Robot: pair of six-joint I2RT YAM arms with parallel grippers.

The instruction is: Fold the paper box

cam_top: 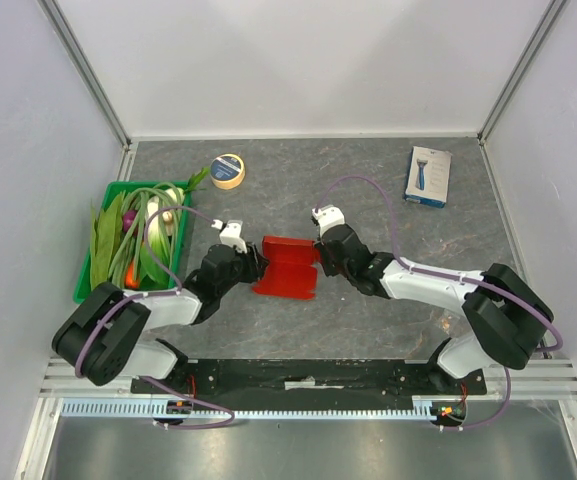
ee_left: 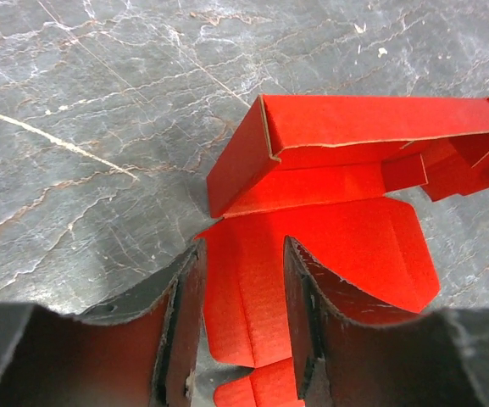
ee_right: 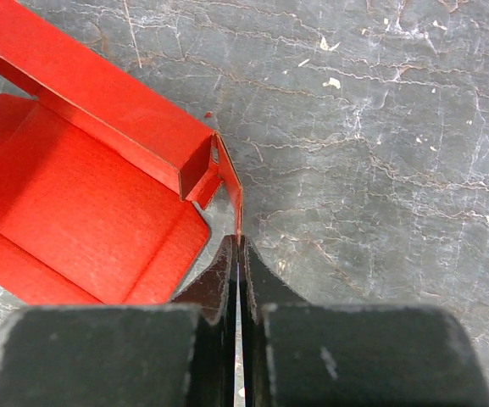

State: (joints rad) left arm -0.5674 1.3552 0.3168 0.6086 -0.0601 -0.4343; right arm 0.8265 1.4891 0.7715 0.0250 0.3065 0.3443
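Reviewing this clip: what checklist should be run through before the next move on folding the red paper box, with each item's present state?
1. Right gripper shut on a paper box flap: ok.
2. Left gripper gripping the box: not ok, jaws apart over the flat panel.
3. Left fingers touching that panel: cannot tell.
4. Far wall folded up: ok.
5. Near panel folded: not ok, lies flat.
6. Tape roll and blue-and-white box apart from the work: ok.

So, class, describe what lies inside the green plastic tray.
Long green leafy stalks, a purple piece and an orange piece; the green tray floor beneath them is hidden.
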